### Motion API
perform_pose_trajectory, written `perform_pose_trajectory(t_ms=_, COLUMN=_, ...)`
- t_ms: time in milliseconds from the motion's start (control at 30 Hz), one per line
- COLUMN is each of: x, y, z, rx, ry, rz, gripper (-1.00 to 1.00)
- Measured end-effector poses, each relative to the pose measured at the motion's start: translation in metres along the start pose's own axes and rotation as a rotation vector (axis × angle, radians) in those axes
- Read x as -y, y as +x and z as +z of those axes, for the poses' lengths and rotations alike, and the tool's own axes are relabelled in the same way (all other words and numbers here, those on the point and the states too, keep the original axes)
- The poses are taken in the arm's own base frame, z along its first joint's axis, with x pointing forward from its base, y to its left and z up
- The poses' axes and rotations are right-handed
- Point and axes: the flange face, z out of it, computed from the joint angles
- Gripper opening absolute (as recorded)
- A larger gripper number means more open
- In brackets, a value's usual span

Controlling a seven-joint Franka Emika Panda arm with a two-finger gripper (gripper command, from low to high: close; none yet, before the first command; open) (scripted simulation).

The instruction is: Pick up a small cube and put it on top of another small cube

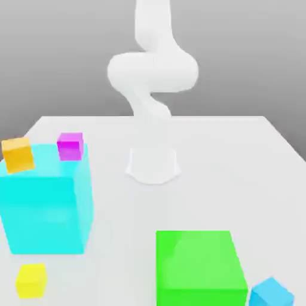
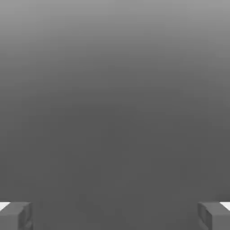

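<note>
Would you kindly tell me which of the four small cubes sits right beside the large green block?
The small sky-blue cube, at the green block's lower right corner in the exterior view; the yellow one is in front of the large cyan block, the orange and magenta ones on top of it.

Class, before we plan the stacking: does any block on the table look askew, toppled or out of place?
Nothing stands out. The small sky-blue cube sits at the green block's corner, turned a little off square. The yellow cube lies in front of the big cyan block, the orange and magenta cubes on top of it. None is stacked on another small cube.
</note>
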Motion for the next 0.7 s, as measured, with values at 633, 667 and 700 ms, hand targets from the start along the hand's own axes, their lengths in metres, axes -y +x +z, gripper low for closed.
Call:
perform_pose_trajectory(t_ms=633, x=0.019, y=-0.151, z=0.306, rx=0.227, ry=-0.420, rz=0.597, gripper=0.00)
perform_pose_trajectory(t_ms=667, x=0.015, y=-0.163, z=0.319, rx=0.228, ry=-0.447, rz=0.625, gripper=0.00)
perform_pose_trajectory(t_ms=700, x=0.011, y=-0.176, z=0.333, rx=0.227, ry=-0.475, rz=0.653, gripper=0.00)
